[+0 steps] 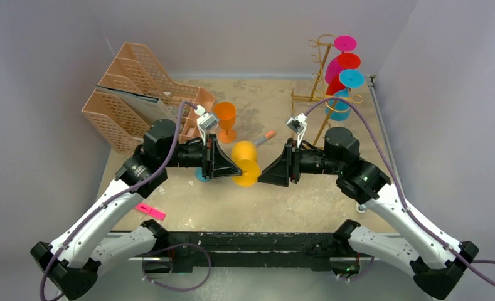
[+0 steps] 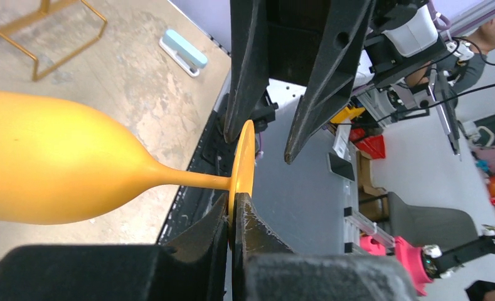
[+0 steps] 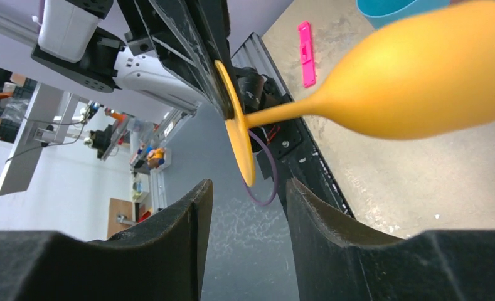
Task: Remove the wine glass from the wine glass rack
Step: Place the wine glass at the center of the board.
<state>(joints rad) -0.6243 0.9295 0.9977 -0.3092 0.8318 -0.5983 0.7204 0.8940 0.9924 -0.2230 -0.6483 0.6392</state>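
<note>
The gold wire wine glass rack (image 1: 319,69) stands at the back right, with pink (image 1: 344,43), red (image 1: 349,61) and blue (image 1: 351,78) glasses hanging on it. A yellow-orange wine glass (image 1: 244,160) is tilted bowl-down in the air above the table's middle. My left gripper (image 1: 234,169) is shut on the rim of its round foot (image 2: 243,153), with the bowl (image 2: 44,163) pointing away. My right gripper (image 1: 265,175) is open, with its fingers either side of the foot's far rim (image 3: 237,141) and not touching it. Its gap (image 3: 250,188) is empty.
A peach lattice file organiser (image 1: 138,88) stands at the back left, with an orange glass (image 1: 226,119) upright beside it. A marker (image 1: 265,137) lies mid-table. A pink flat piece (image 1: 150,211) lies near the front edge. A teal object (image 1: 201,176) sits under the left wrist.
</note>
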